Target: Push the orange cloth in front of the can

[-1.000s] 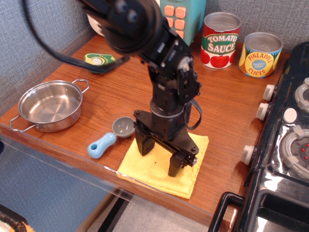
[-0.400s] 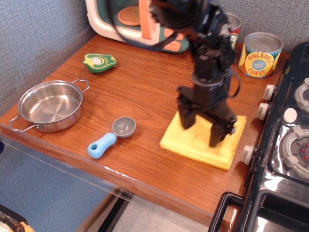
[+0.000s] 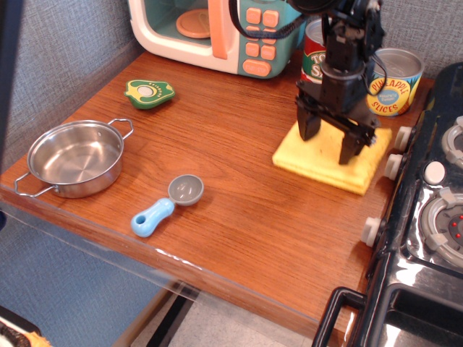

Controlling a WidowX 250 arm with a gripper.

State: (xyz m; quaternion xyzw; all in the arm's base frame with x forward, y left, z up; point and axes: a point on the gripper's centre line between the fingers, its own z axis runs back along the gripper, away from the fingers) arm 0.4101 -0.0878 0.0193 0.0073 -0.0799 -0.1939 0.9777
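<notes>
Change: we have slid the yellow-orange square terry cloth (image 3: 329,157) from the table's near edge up toward the back | Now: it lies just before the red tomato-sauce can (image 3: 312,60) and yellow pineapple can (image 3: 392,81) | Claw: black gripper (image 3: 330,141) spread open, fingertips pressing the cloth, grasping nothing | Task: nearly done.
</notes>
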